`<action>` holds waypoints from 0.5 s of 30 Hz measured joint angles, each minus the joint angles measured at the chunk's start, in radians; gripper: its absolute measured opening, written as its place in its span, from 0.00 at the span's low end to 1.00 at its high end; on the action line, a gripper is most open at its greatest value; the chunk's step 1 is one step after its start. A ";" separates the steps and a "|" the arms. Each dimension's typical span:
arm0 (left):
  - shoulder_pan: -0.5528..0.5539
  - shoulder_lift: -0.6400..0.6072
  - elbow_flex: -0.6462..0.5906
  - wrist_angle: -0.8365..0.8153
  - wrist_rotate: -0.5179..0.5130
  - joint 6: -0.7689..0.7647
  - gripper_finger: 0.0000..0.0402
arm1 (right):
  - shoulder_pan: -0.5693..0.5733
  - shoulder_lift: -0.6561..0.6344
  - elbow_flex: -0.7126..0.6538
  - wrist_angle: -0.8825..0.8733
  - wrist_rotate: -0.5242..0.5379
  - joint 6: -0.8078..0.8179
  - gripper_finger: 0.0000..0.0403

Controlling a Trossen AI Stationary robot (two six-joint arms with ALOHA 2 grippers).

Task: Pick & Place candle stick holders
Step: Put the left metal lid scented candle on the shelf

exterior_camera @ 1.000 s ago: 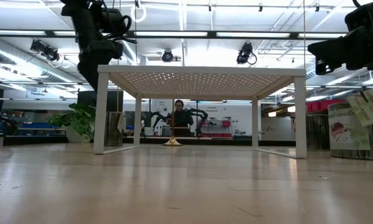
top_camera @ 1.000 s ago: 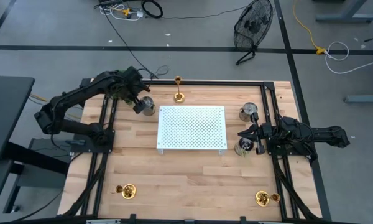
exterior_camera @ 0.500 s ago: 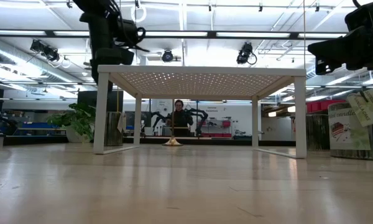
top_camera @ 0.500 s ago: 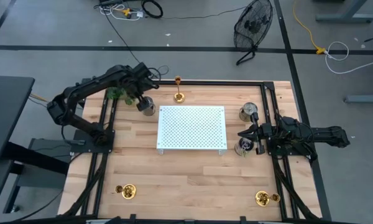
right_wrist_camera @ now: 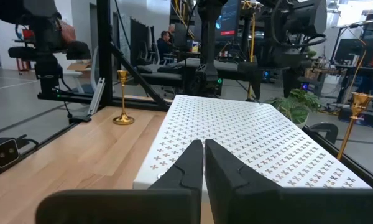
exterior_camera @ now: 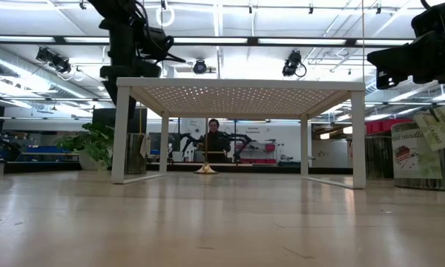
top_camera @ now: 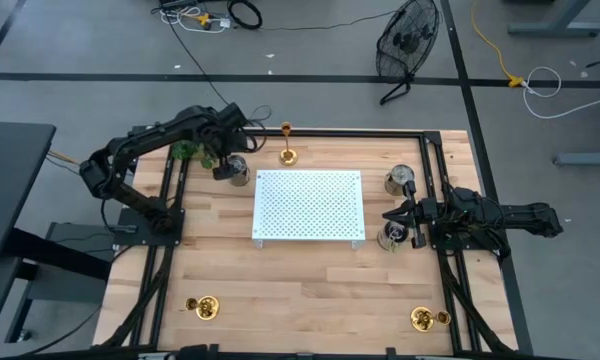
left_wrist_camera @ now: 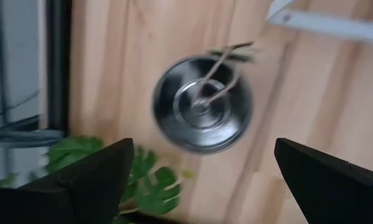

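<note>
A tall gold candle stick holder [top_camera: 288, 147] stands on its round base at the table's far edge; it also shows in the low view [exterior_camera: 206, 166] and the right wrist view [right_wrist_camera: 355, 109]. Two more gold holders stand near the front edge, one left [top_camera: 204, 306] and one right [top_camera: 423, 318]. My left gripper [top_camera: 225, 160] hangs open at the far left, pointing down over a lidded silver tin [left_wrist_camera: 202, 102], its fingers on either side of the tin and above it. My right gripper [right_wrist_camera: 203, 152] rests shut and level at the table's right side.
A white perforated stand [top_camera: 308, 205] on legs fills the table's middle. Two more silver tins [top_camera: 400, 180] [top_camera: 390, 237] sit by the right gripper. A small green plant [top_camera: 185, 150] stands beside the left tin. Bare wood lies between the stand and the front edge.
My left arm has reached farther out, carrying its gripper toward the table's right and a little down over the silver tin. The gripper has rolled about its own axis and stays open. No object has moved.
</note>
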 joint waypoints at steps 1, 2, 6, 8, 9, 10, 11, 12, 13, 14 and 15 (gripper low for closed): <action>-0.004 0.000 0.000 0.000 -0.018 0.007 0.99 | 0.000 0.000 0.000 0.000 0.000 0.000 0.05; -0.009 0.000 0.000 0.001 -0.033 0.009 0.99 | 0.000 0.000 0.000 0.000 0.000 0.000 0.05; -0.023 0.000 0.000 0.000 -0.034 0.011 0.99 | 0.000 0.000 0.000 0.000 0.000 0.000 0.05; -0.029 0.000 0.000 0.000 -0.009 0.011 0.99 | 0.000 0.000 0.000 0.000 0.000 0.000 0.05; -0.029 0.000 0.000 0.000 0.005 0.011 0.99 | 0.000 0.000 0.000 0.000 0.000 0.000 0.05; -0.030 0.000 0.000 0.002 0.021 0.010 0.99 | 0.000 0.000 0.000 0.000 0.000 0.000 0.05; -0.030 0.000 0.000 0.004 0.032 0.004 0.99 | 0.000 0.000 0.000 0.000 0.000 0.000 0.05; -0.029 0.000 0.000 0.011 0.036 -0.003 0.99 | 0.000 0.000 0.000 0.000 0.000 0.000 0.05; -0.029 0.000 0.000 0.018 0.035 -0.010 0.99 | 0.000 0.000 0.000 0.000 0.000 0.000 0.05; -0.029 0.000 0.000 0.021 0.036 -0.020 0.99 | 0.000 0.000 0.000 0.000 0.000 0.000 0.05; -0.029 0.000 0.000 0.020 0.036 -0.027 0.99 | 0.000 0.000 0.000 0.000 0.000 0.000 0.05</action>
